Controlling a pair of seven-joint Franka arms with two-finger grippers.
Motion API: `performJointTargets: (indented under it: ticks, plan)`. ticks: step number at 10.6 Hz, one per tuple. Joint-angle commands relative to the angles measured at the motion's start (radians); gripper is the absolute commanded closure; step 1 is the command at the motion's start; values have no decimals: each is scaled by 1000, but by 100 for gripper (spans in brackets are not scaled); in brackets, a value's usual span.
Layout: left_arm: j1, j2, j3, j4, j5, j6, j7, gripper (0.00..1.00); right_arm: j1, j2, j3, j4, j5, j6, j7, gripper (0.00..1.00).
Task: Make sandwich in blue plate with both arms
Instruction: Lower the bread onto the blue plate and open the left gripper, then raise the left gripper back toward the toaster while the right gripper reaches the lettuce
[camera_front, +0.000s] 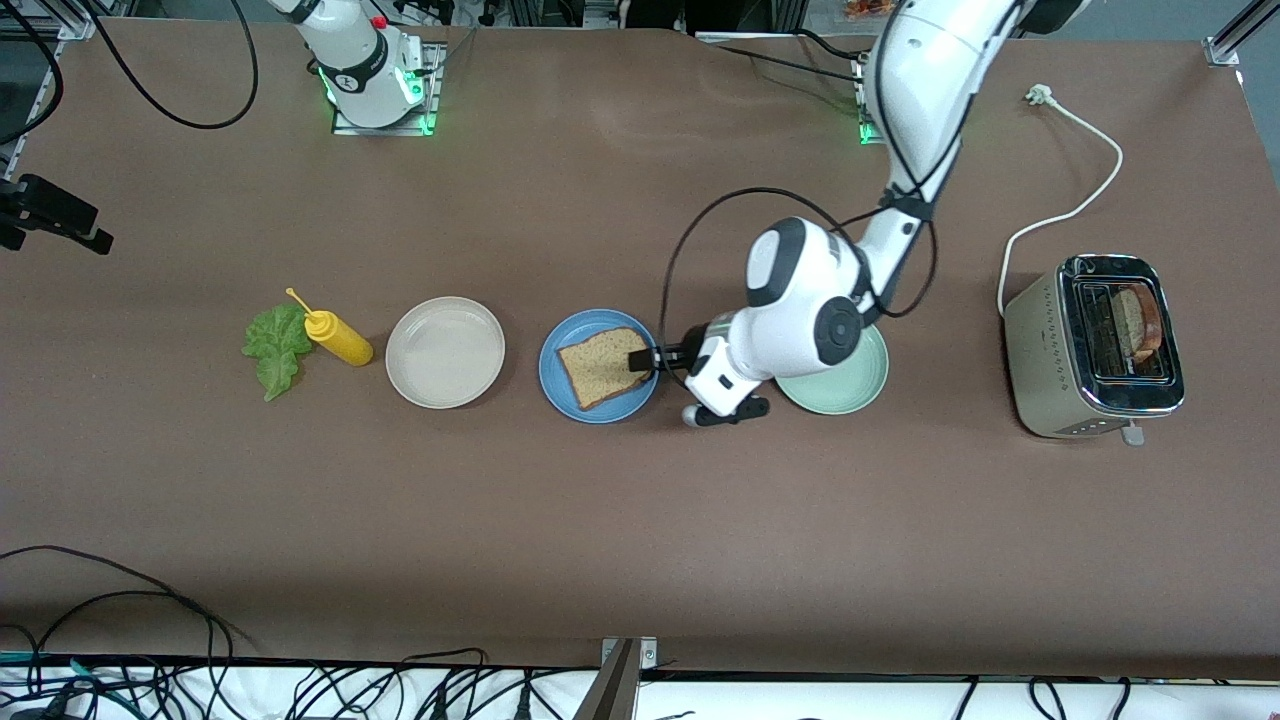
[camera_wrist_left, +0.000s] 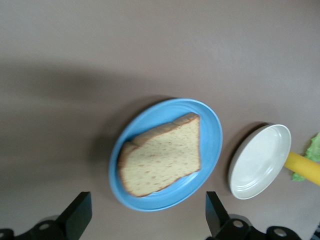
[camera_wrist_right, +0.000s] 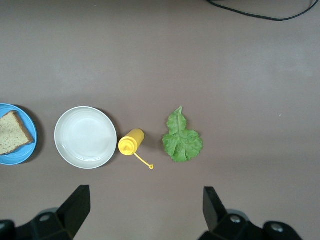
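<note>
1. The left tool (camera_front: 645, 358) is seen spread wide, holding nothing, over the blue plate (camera_front: 557, 372).
2. One bread slice (camera_front: 603, 366) lies on that plate beneath it.
3. The right tool (camera_wrist_right: 145, 210), also wide and unladen, hangs above the lettuce leaf (camera_wrist_right: 182, 139).

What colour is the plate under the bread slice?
Medium blue plate; the left wrist view shows it best.

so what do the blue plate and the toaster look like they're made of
The blue plate looks like plastic or glazed ceramic: even medium-blue colour with a soft sheen on its raised rim; the pictures do not settle which. The toaster looks like metal: brushed, pale champagne-toned sides and a mirror-bright chrome top around the slots that reflects its surroundings.
</note>
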Motion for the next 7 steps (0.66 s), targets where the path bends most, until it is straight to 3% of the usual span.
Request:
performJointTargets:
  ticks: [1, 4, 5, 7]
  plan:
    - [59, -86, 16, -21, 109, -110, 18, 0, -4, 1, 0, 21, 4, -17, -8, 0]
    - [75, -152, 152, -26, 125, -297, 22, 0, 1, 9, 6, 21, 4, -18, 0, 0]
    - [75, -179, 186, -24, 214, -325, 31, 0, 1, 10, 9, 18, 4, -18, 2, 0]
    - [87, -218, 185, -20, 347, -354, 84, 0, 5, 13, 23, 12, 3, -32, -6, 0]
